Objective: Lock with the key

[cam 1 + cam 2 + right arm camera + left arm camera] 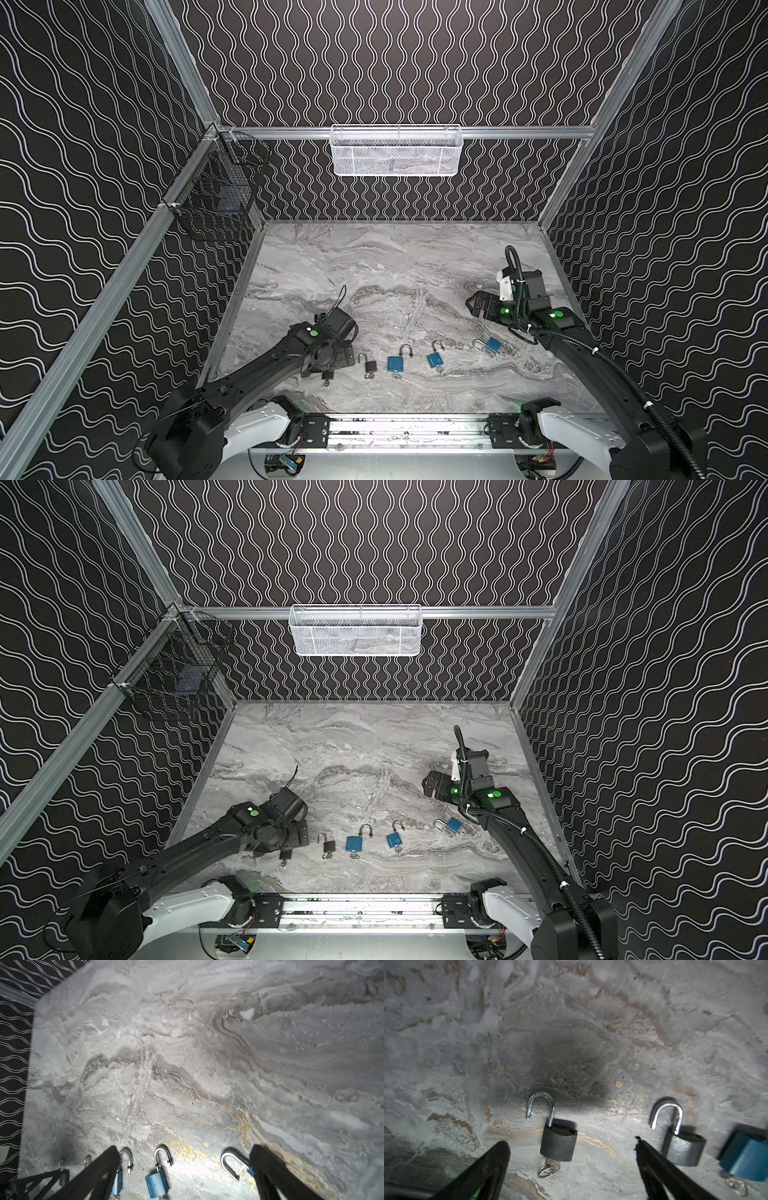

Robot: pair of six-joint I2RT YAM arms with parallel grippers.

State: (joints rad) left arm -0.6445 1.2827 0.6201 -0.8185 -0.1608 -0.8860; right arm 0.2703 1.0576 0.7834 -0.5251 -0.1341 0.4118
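- The left gripper (571,1142) is hanging low over the marble table (395,266), jaws spread wide, gripping nothing
- The dark padlock (558,1142) is lying flat right between its fingers (496,1159), touching neither, shackle (542,1103) swung open
- The key (552,1164) is sitting in the keyhole, ring resting on the tabletop
- A grey padlock (685,1149) is lying just beside, a blue padlock (745,1157) next along the row
- The right gripper (185,1155) is hovering at the row's far end, wide open too, empty
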